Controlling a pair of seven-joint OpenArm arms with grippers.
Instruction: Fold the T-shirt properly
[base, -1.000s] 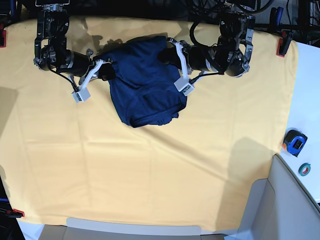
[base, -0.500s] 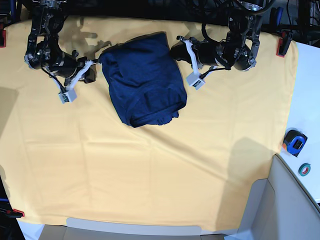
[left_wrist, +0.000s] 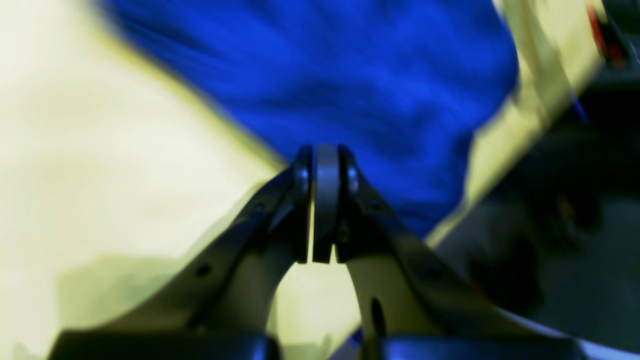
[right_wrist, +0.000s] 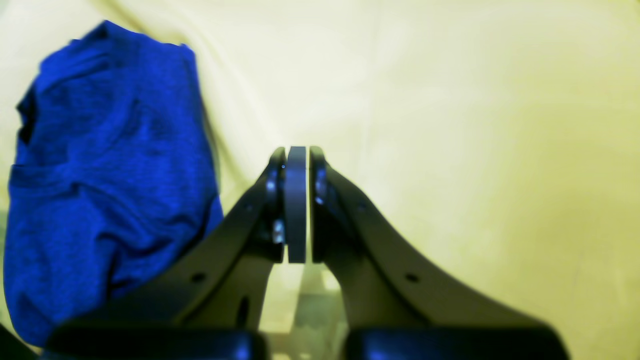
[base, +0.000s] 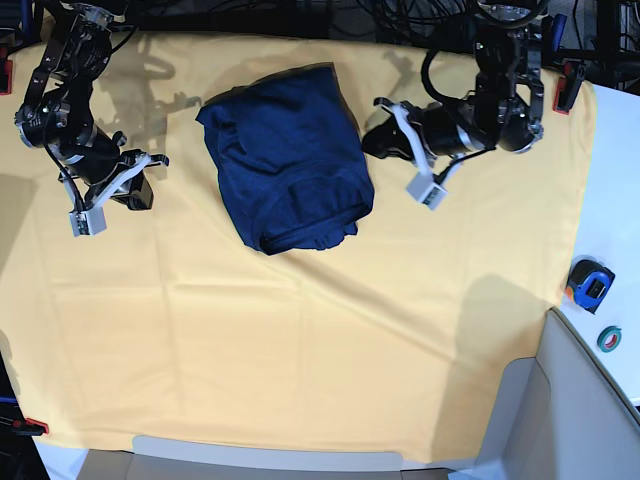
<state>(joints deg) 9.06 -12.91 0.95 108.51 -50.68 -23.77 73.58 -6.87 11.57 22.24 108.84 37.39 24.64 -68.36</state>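
The dark navy T-shirt (base: 285, 160) lies in a compact folded bundle on the yellow cloth at the middle of the table's far side. My left gripper (base: 370, 140) is shut and empty just off the shirt's right edge. In the left wrist view its shut tips (left_wrist: 327, 155) point at the blue T-shirt (left_wrist: 350, 65) just ahead. My right gripper (base: 142, 192) is shut and empty well to the shirt's left, over bare cloth. The right wrist view has those tips (right_wrist: 296, 160) closed, with the T-shirt (right_wrist: 100, 165) off to the left.
A yellow cloth (base: 300, 340) covers the table, held by red clamps (base: 567, 85) at the edges. A blue tape measure (base: 590, 283) and a small tape roll (base: 610, 338) lie on the white surface at the right. A grey panel (base: 560, 400) sits at the front right corner.
Both arms have drawn away sideways from the shirt, the right arm farther out and toward the front. The shirt now lies alone, its shape unchanged.
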